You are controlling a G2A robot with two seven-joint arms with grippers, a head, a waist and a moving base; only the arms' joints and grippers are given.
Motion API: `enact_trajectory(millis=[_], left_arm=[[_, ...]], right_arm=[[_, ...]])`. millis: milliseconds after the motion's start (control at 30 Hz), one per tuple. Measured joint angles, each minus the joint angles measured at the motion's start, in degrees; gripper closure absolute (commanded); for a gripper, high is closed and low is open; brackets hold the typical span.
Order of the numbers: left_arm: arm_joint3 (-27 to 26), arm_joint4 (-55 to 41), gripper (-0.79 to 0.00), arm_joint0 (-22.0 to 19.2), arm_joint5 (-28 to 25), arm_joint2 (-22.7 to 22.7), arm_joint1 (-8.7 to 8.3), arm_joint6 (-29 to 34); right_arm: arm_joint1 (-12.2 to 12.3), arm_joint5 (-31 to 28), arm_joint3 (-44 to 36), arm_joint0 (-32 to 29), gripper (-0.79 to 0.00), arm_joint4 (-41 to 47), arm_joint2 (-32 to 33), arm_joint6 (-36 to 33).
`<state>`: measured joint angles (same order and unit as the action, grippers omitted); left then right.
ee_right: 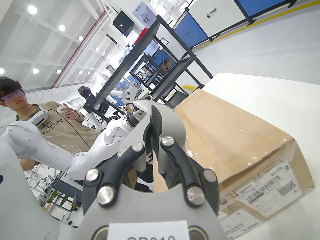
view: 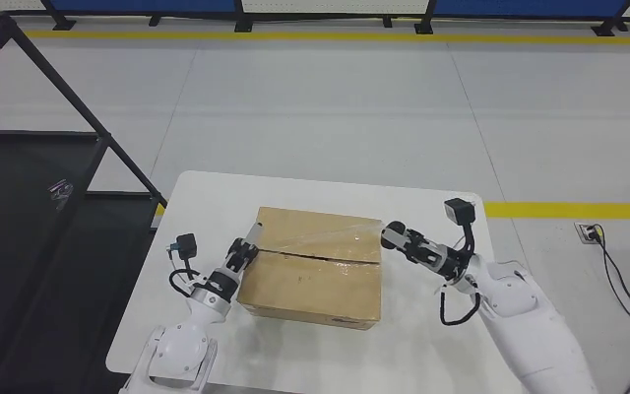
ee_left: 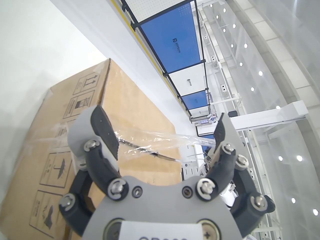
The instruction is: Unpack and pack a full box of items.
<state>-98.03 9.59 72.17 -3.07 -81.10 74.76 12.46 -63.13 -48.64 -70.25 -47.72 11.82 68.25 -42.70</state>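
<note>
We are near the start — the box [view: 310, 276] sits shut on the worktop [view: 418, 340]. Our right end effector [ee_right: 153, 121] pinches its clear tape [view: 340, 236], partly peeled; the left end effector [ee_left: 162, 131] is open beside it.

Robotics lab, partition panels [ee_left: 172, 43], yel. floor line [view: 295, 36]

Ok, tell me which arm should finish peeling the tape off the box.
Right. The right gripper looks shut on the lifted end of the clear tape, which stretches to it from the top seam of the box. The left gripper is open at the box's other end, holding nothing.
</note>
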Motion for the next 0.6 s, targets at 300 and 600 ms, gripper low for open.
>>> enact_trajectory(millis=[300,600], left_arm=[[0.28,0.37,-0.785,-0.72,0.28,0.60,0.02,0.23],[0.56,0.54,-0.785,-1.21,0.41,0.86,0.02,0.46]], right_arm=[[0.76,2.77,-1.58,-1.27,-0.363,1.42,1.68,-2.43],[1.20,3.73,-2.79,-2.08,-0.382,1.52,2.84,-2.78]])
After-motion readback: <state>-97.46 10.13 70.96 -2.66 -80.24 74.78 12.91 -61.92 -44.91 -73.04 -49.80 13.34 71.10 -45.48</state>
